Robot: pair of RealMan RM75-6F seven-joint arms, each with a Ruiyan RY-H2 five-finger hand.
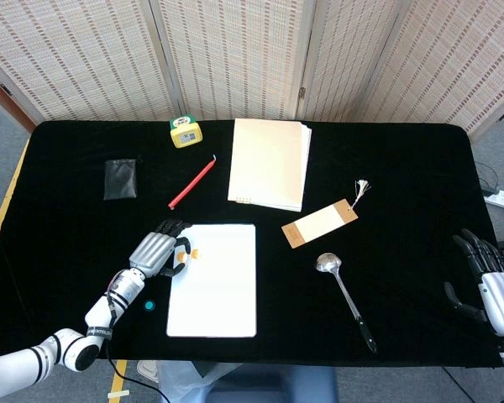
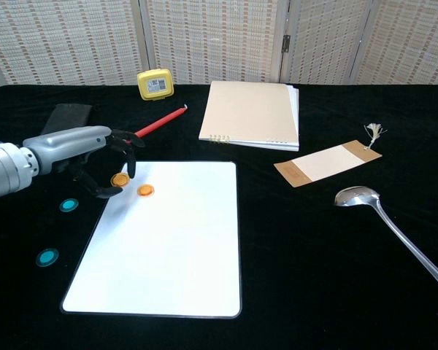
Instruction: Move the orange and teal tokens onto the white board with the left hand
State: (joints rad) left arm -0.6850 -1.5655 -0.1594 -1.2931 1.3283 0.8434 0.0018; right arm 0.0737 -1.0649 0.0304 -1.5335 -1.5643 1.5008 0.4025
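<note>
My left hand [image 2: 102,162] pinches an orange token [image 2: 119,179] just above the far left corner of the white board [image 2: 168,248]. A second orange token [image 2: 145,190] lies on the board right beside it. Two teal tokens [image 2: 69,205] [image 2: 47,257] lie on the black cloth left of the board. The head view shows the left hand [image 1: 158,251] at the board's [image 1: 214,290] top left corner, with one teal token [image 1: 149,305] below it. My right hand [image 1: 494,290] hangs with its fingers spread and nothing in it at the table's right edge.
Beyond the board lie a red candle [image 2: 152,125], a black pouch [image 2: 66,120], a yellow box [image 2: 155,84] and a cream notebook [image 2: 252,114]. A brown tag [image 2: 327,163] and a metal spoon [image 2: 387,221] lie to the right.
</note>
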